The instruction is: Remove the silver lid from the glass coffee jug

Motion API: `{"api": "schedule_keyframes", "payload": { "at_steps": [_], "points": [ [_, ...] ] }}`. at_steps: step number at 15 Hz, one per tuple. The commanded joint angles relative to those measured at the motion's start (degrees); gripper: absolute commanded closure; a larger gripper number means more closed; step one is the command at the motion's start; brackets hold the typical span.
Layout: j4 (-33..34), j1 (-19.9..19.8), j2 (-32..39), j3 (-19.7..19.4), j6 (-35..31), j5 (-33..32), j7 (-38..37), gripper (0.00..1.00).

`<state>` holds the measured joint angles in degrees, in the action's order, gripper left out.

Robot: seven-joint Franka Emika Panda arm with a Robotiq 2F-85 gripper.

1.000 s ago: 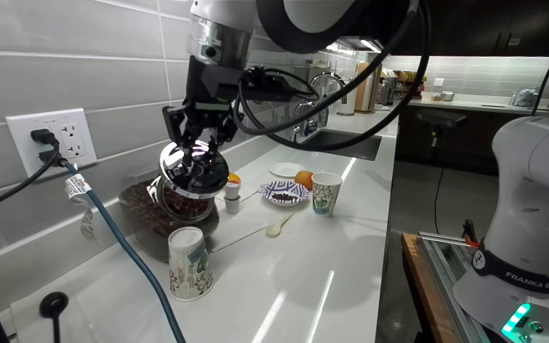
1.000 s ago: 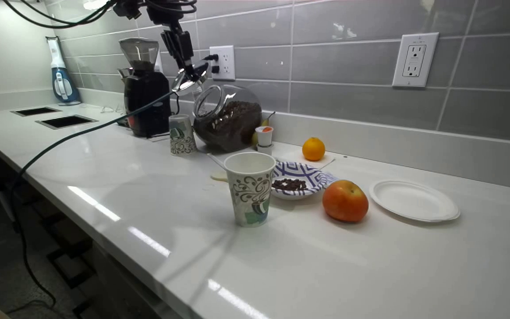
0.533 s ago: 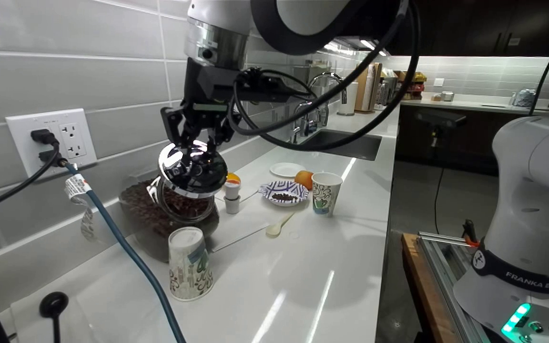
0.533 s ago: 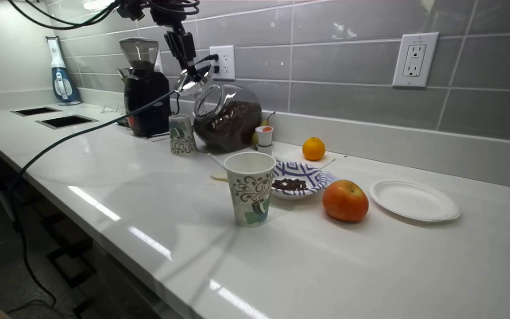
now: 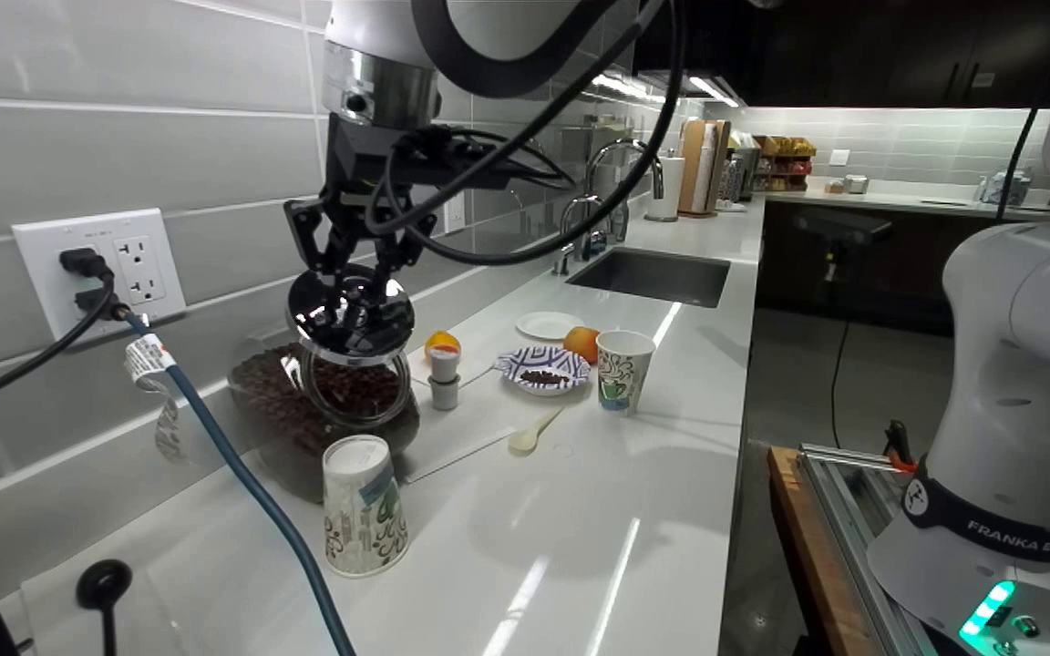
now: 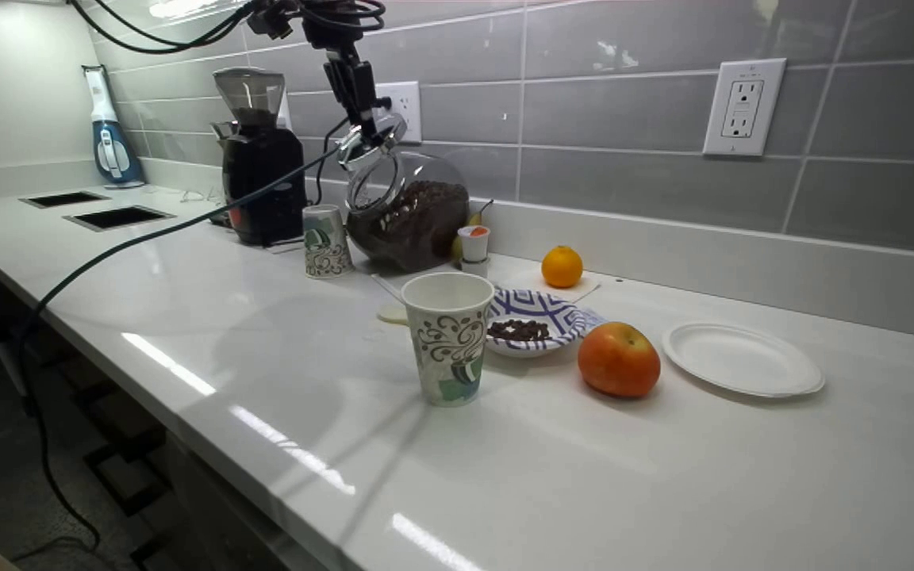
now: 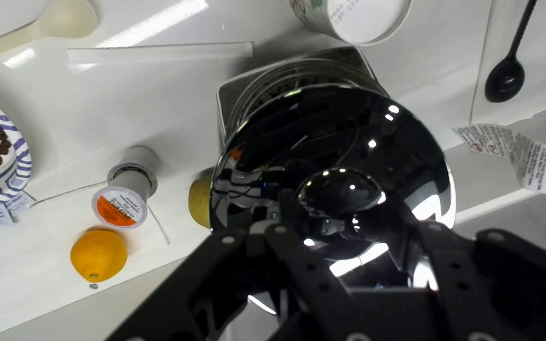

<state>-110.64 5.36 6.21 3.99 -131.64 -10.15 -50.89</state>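
The silver lid [image 5: 356, 339], a shiny round cap with a knob, hangs tilted at the upper part of the glass coffee jug's mouth. My gripper [image 5: 361, 293] is shut on the lid's knob. In the wrist view the fingers stand either side of that knob, and the lid [image 7: 311, 128] hides most of the jug's round glass rim [image 7: 254, 90]. The glass coffee jug [image 6: 425, 226], a clear rounded vessel holding dark beans, leans with its mouth facing up and outward near the tiled wall. Whether lid and rim touch, I cannot tell.
An upside-down paper cup [image 5: 363, 510] stands close in front of the jug. Stacked pods [image 6: 474, 246], a bean bowl [image 6: 540, 305], an upright cup [image 6: 449, 341] and an apple [image 6: 620, 361] are farther along. A blue cable [image 5: 242, 474] and a grinder [image 6: 263, 174] flank the other side.
My gripper has carried the lid sideways toward the wall and the jug's mouth. In an exterior view the lid now overlaps the top of the rim. The jug has not moved.
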Motion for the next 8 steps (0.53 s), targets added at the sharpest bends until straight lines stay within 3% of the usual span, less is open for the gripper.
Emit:
{"api": "schedule_keyframes", "payload": {
  "at_steps": [1, 8],
  "points": [
    [7.2, 0.1, 4.0, -0.4, 4.1, 4.2, 2.2, 0.79],
    [16.5, -0.5, 9.5, -2.0, 11.5, 11.3, 1.6, 0.79]
  ]
}}
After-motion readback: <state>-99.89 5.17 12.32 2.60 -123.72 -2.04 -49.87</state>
